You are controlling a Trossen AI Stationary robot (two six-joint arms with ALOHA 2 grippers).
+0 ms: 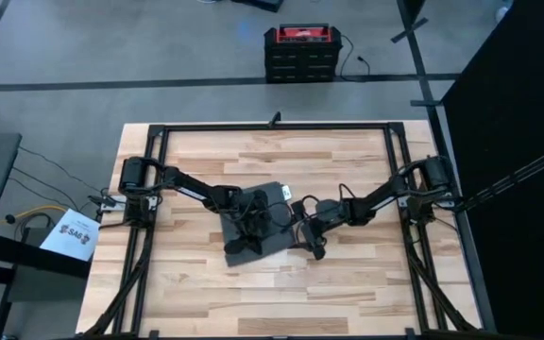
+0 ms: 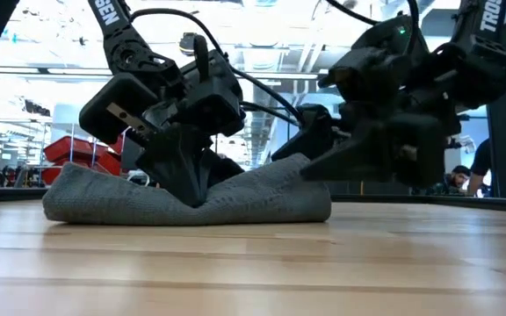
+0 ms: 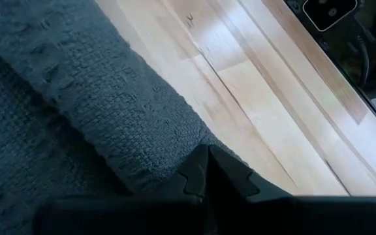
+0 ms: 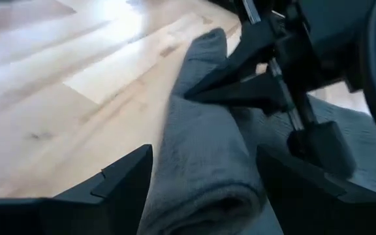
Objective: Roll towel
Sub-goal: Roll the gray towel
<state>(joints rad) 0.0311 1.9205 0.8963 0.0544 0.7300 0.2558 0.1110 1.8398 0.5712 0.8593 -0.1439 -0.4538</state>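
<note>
The dark grey towel (image 1: 249, 242) lies bunched in the middle of the table, with one edge rolled into a thick fold (image 4: 201, 156). A small white tag (image 1: 284, 192) shows at its far edge. My left gripper (image 3: 207, 163) is shut and stands down on the towel's middle (image 2: 196, 195). My right gripper (image 4: 204, 151) is open at the towel's right side (image 1: 302, 236), one finger on each side of the rolled fold. Whether those fingers touch the cloth I cannot tell. My left gripper presses its shut fingertips (image 4: 194, 93) down on the towel's rolled fold (image 3: 155, 156), slanting down from the table's left. The cloth is dented into a crease (image 2: 202, 202) under the tips. The towel lies on the table on both sides of them.
Black frame rails (image 1: 149, 189) run along the table's left, right and far edges. A red and black case (image 1: 298, 52) stands on the floor beyond the far edge. Bare wood (image 1: 272, 293) lies between the towel and the near edge.
</note>
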